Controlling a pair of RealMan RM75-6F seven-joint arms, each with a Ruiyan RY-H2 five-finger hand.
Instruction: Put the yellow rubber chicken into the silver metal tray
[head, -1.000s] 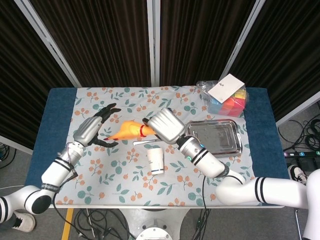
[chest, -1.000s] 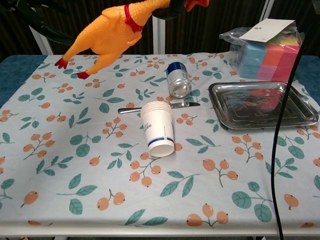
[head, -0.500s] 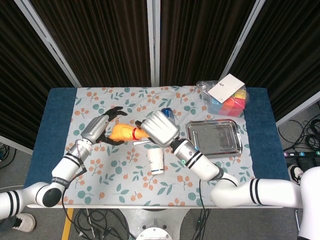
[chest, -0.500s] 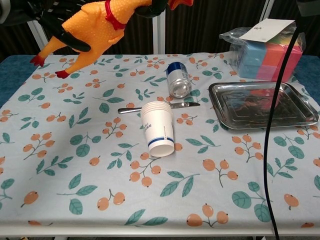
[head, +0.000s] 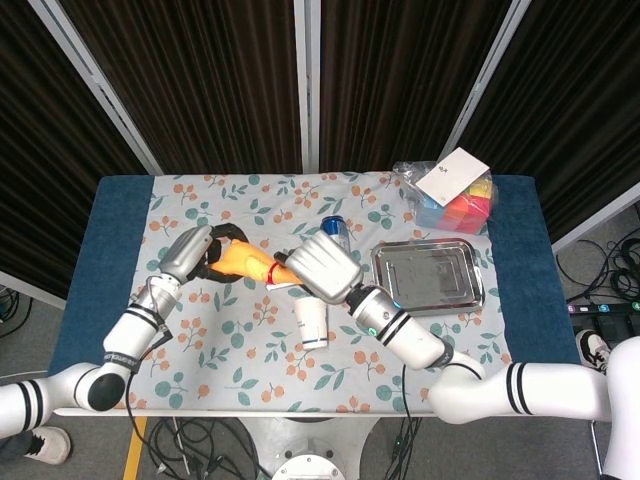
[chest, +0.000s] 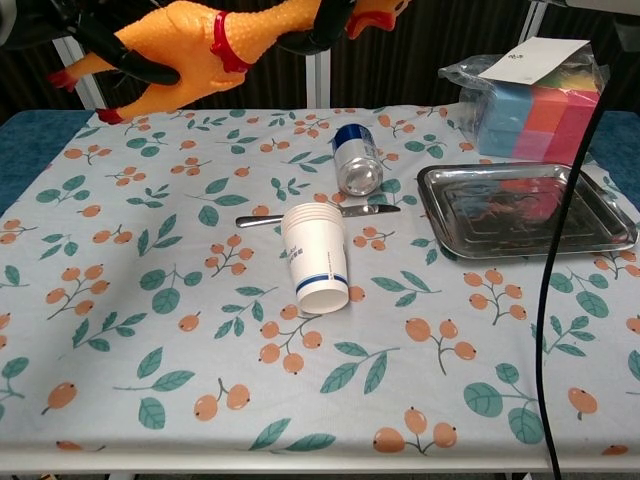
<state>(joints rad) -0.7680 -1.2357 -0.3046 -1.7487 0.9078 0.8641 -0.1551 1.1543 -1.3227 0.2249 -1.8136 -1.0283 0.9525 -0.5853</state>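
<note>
The yellow rubber chicken (head: 245, 262) hangs in the air over the left half of the table, lying nearly level with its red-collared neck toward the right. In the chest view the chicken (chest: 195, 45) is high at the top left. My left hand (head: 193, 256) wraps its dark fingers (chest: 128, 66) around the chicken's body near the legs. My right hand (head: 325, 268) holds the neck and head end, with its fingers (chest: 322, 22) dark around the neck. The silver metal tray (head: 428, 298) sits at the right with nothing in it, and the chest view shows the tray (chest: 520, 243) too.
A stack of paper cups (chest: 318, 255) lies on its side mid-table. A blue can (chest: 356, 160) lies behind it, with a metal knife (chest: 300, 215) between them. A bag of coloured blocks (chest: 535, 90) with a white card stands behind the tray.
The chicken has moved left and tipped from hanging slantwise to nearly level. My left hand, open before, has closed around its body. My right hand still holds the neck.
</note>
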